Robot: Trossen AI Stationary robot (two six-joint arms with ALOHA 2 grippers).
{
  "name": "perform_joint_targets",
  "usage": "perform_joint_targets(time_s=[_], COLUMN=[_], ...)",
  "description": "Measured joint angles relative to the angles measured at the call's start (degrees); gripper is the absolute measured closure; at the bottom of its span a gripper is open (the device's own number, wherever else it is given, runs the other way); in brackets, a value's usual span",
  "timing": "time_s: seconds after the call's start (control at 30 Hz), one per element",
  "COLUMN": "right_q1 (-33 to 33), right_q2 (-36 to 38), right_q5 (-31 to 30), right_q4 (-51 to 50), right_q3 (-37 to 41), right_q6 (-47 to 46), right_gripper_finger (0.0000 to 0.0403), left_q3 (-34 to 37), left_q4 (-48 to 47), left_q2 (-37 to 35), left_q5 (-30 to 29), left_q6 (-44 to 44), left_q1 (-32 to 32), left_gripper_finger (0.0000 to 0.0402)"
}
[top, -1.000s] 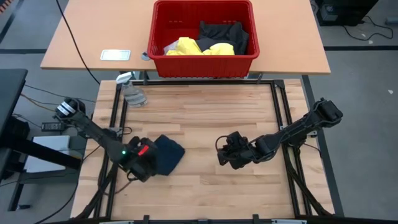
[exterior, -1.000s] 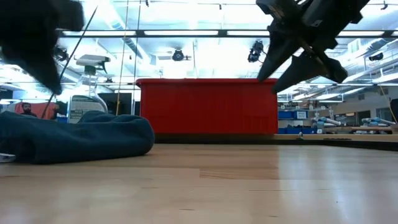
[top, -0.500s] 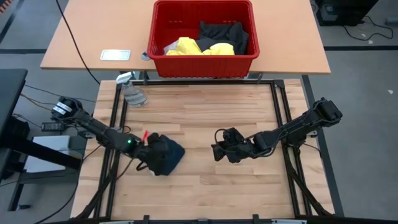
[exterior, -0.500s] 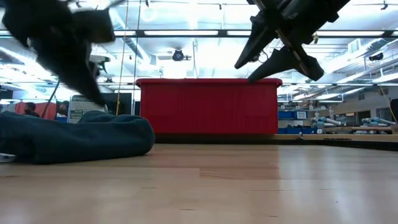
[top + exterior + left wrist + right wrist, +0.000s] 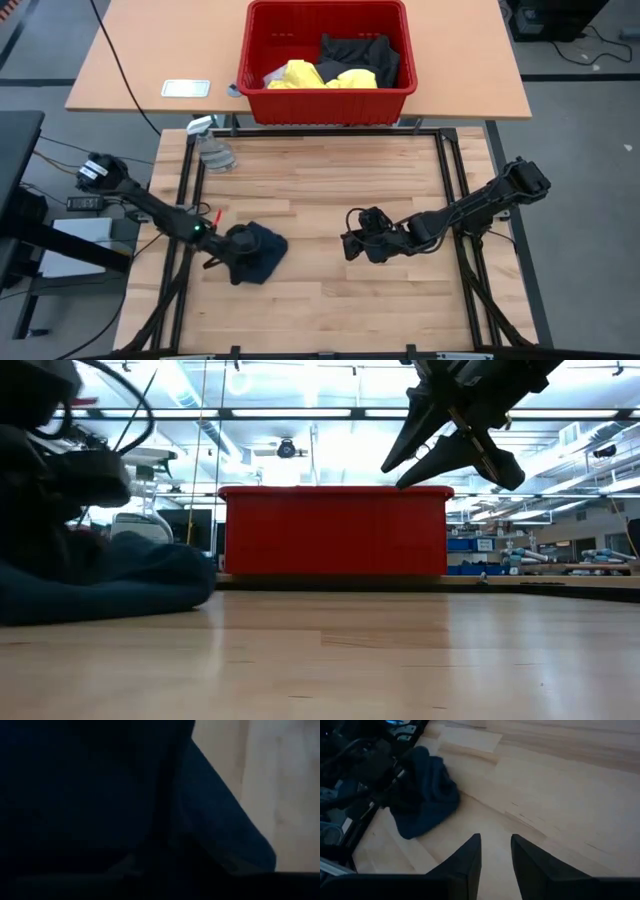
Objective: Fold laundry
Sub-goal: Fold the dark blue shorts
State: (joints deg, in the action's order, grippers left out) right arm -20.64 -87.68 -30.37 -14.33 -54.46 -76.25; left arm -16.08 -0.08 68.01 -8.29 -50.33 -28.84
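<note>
The left gripper (image 5: 238,260) sits right on the navy cloth (image 5: 262,252), grip unclear; the right gripper (image 5: 352,243), slightly spread, hovers well apart.

Bare table (image 5: 330,185) is lying open between the navy piece (image 5: 262,250) and red basket (image 5: 326,95); the right gripper (image 5: 349,243) is hovering mid-table.

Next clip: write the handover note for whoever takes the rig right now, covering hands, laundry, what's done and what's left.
Left hand: pressed down into the navy piece on the table's left side; grip not visible.
Right hand: open, empty, above bare wood mid-table, apart from the cloth.
Yellow shirt and dark grey shorts: in the red basket beyond the table.
Done: nothing visibly folded; the navy piece is bunched.
Left: fold it, then the basket's garments.
</note>
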Motion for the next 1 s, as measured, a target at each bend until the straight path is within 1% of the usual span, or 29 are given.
perform_joint_targets(time_s=[0.07,0.13,0.2,0.27,0.37,0.43,0.47,0.53,0.63,0.67,0.73,0.83,0.9,1.0], right_q1=[0.0,-0.3,-0.4,-0.6,-0.6,-0.5,-0.3,0.1,1.0,1.3,1.8,2.0,2.0,2.0], right_q2=[0.0,0.0,0.0,0.0,0.0,0.0,0.0,0.0,0.0,0.0,0.0,0.0,0.0,0.0], right_q5=[0.3,0.4,0.4,0.4,0.4,-0.1,-0.4,-1.1,-1.4,-1.4,-1.6,-2.7,-3.1,-3.1], right_q4=[0.4,1.2,1.8,2.3,2.4,2.5,2.7,2.8,3.0,3.3,3.7,4.1,4.2,4.3], right_q3=[0.0,0.0,0.0,0.0,0.0,0.0,0.0,0.0,0.0,0.0,0.0,0.0,0.0,0.0], right_q6=[-0.4,-0.7,-1.2,-1.6,-1.8,-1.8,-1.7,-1.7,-1.6,-1.6,-1.6,-1.6,-2.0,-2.4], right_gripper_finger=[0.0302,0.0308,0.0313,0.0316,0.0318,0.0318,0.0318,0.0319,0.0319,0.0319,0.0319,0.0319,0.0320,0.0330], left_q3=[-0.2,-1.0,-2.9,-5.5,-9.2,-11.7,-12.6,-13.5,-13.5,-13.0,-11.3,-8.9,-8.5,-8.3], left_q4=[-0.4,-1.8,-4.1,-8.9,-19.0,-22.9,-24.2,-24.9,-21.7,-20.5,-18.7,-14.8,-14.3,-16.8], left_q2=[-1.2,-2.6,-4.3,-6.3,-9.1,-10.9,-11.8,-12.8,-12.7,-12.1,-10.1,-7.3,-5.9,-5.8], left_q5=[0.5,3.0,6.2,8.1,9.0,8.7,7.3,2.2,-6.4,-7.5,-7.5,-5.4,-2.9,5.3], left_q6=[-4.1,-4.9,-3.4,-2.2,1.5,6.0,8.9,13.4,14.9,13.6,11.6,10.8,11.2,18.9], left_q1=[-2.2,-4.7,-7.0,-9.2,-11.9,-12.7,-12.9,-12.7,-10.8,-9.8,-7.8,-6.1,-5.5,-5.9], left_gripper_finger=[0.0288,0.0288,0.0288,0.0288,0.0288,0.0288,0.0288,0.0288,0.0288,0.0288,0.0288,0.0288,0.0288,0.0288])
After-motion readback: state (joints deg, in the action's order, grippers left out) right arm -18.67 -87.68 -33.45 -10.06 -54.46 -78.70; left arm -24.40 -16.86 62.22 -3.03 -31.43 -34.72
